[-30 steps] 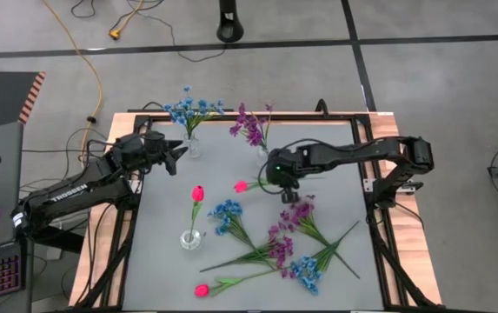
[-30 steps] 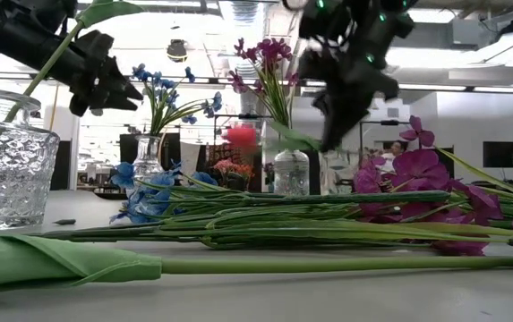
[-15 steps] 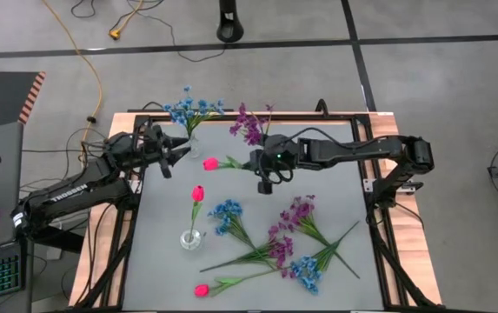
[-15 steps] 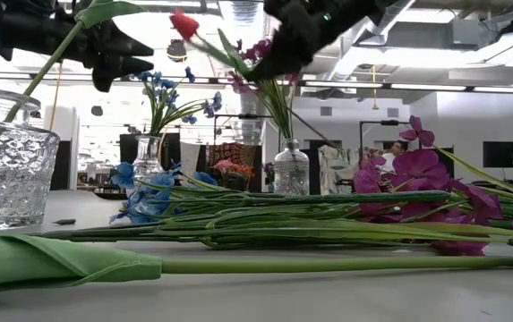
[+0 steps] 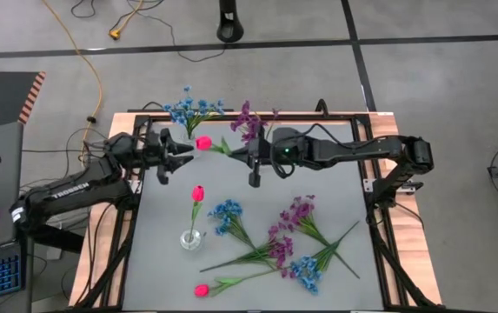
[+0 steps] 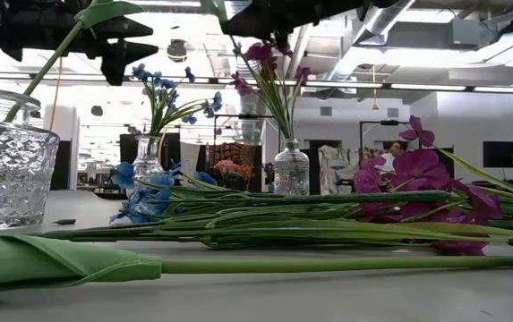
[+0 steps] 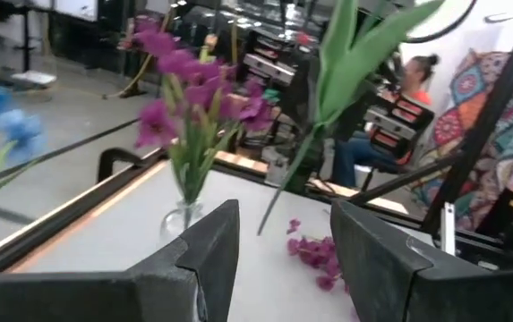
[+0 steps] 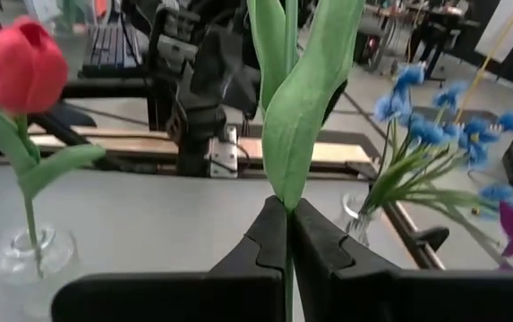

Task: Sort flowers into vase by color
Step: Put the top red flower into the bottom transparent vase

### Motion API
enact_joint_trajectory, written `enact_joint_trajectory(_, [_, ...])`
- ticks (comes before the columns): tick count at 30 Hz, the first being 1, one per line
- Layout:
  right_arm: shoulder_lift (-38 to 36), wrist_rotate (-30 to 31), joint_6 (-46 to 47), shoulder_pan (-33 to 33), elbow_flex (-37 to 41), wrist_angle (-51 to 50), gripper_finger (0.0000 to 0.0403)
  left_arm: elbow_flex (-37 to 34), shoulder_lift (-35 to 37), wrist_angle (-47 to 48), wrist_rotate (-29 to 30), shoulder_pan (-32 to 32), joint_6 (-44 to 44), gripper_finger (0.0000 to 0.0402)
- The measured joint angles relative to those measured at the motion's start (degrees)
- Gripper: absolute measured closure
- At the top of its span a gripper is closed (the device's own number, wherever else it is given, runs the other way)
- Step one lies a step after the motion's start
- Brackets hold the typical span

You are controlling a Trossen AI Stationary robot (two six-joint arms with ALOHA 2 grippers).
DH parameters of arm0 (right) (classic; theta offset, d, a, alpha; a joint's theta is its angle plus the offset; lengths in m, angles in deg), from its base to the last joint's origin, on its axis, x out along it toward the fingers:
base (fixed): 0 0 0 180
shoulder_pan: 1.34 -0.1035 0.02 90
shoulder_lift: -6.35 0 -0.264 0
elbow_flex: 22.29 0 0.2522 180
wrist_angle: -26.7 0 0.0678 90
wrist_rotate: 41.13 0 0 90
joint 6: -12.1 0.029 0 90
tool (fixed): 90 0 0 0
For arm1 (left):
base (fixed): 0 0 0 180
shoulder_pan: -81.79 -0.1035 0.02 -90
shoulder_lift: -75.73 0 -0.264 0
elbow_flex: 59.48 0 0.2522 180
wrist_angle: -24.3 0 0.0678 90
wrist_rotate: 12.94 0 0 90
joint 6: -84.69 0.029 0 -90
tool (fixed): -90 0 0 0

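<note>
Your tabletop [image 5: 327, 200] looks matt grey, edged in bare wood. That near vase [image 6: 5, 161] is clear, faceted glass, and your grippers' fingers [image 8: 323, 246] look matt black plastic.

My right gripper [image 5: 250, 159] hangs above the table's far middle, arm stretched across from the right edge, fingers [image 8: 314, 240] pinched on a green stem. My left gripper [image 5: 179, 153] sits just to its left, facing it, fingers [image 7: 377, 246] spread apart with nothing between them.
</note>
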Motion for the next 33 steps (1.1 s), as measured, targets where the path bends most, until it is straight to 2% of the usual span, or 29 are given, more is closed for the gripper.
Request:
enact_joint_trajectory(8, [0.0,0.0,0.0,0.0,0.0,2.1,0.0368,0.0,-9.2,-17.0,3.3,5.5,5.5,0.0237])
enact_joint_trajectory(17, [0.0,0.0,0.0,0.0,0.0,2.8,0.0367,0.1,-18.8,-34.0,5.3,7.5,7.8,0.0237])
enact_joint_trajectory(26, [0.1,0.0,0.0,0.0,0.0,3.1,0.0367,6.5,-27.2,-34.8,5.1,9.8,8.5,0.0237])
enact_joint_trajectory(33, [0.1,0.0,0.0,0.0,0.0,5.1,0.0367,8.6,-30.8,-34.7,4.6,11.7,8.9,0.0237])
